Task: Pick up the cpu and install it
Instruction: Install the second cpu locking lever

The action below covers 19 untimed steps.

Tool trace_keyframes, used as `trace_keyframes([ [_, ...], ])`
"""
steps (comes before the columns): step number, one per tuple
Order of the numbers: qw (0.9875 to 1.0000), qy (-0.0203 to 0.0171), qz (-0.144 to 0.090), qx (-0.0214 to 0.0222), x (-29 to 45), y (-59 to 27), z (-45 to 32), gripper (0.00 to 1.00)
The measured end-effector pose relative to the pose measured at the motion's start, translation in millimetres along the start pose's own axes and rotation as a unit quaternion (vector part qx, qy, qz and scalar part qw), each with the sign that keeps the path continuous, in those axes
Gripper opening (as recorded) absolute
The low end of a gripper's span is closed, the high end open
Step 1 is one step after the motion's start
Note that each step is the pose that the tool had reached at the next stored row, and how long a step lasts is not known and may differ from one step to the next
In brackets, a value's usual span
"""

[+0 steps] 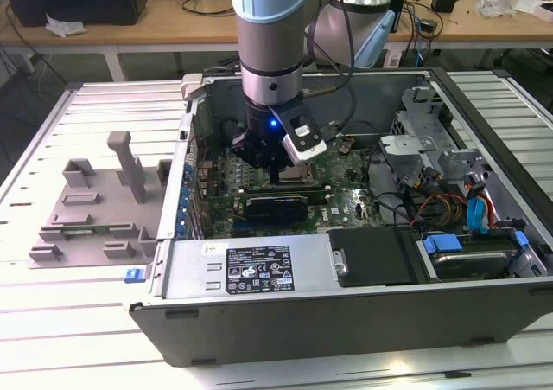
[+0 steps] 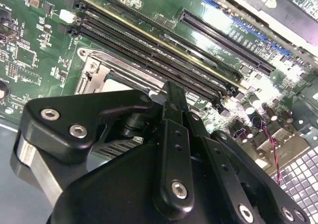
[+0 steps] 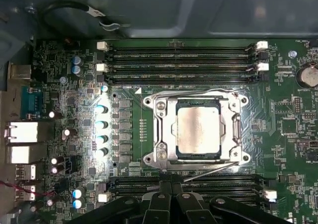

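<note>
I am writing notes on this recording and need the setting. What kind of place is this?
Probably a robotics lab or workshop. An open computer case lies on a slatted metal table, a grey plastic tray beside it, and cluttered wooden benches with cables stand behind.

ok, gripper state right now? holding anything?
gripper: closed; it holds no cpu, which sits in the socket.

You have one cpu (image 3: 198,130) sitting in one metal-framed socket (image 3: 160,129), with four memory slots (image 3: 179,64) on its one side and more on the other. In the exterior view, count one open computer case (image 1: 346,321) and one grey tray (image 1: 78,226).
</note>
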State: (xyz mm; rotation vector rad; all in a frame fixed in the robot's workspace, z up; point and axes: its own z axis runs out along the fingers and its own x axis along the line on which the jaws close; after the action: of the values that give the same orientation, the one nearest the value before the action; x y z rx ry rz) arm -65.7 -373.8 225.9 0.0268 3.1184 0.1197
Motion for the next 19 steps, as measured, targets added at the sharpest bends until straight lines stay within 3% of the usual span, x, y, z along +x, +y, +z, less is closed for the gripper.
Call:
trace_keyframes([
  [5, 1.0000, 0.0001, 0.000, -0.0056, 0.0, -3.3, 1.3, 0.11],
  [10, 0.9998, 0.0002, 0.000, -0.0181, 1.2, -11.6, 4.5, 0.11],
  [14, 0.9997, -0.0002, 0.000, -0.0235, 3.6, -13.7, 9.1, 0.11],
  [16, 0.9996, -0.0016, 0.000, -0.0283, 6.0, -14.1, 11.9, 0.11],
  [18, 0.9993, -0.0054, 0.000, -0.0380, 8.1, -14.2, 13.3, 0.11],
  [19, 0.9992, -0.0062, 0.000, -0.0399, 8.8, -14.2, 13.8, 0.11],
])
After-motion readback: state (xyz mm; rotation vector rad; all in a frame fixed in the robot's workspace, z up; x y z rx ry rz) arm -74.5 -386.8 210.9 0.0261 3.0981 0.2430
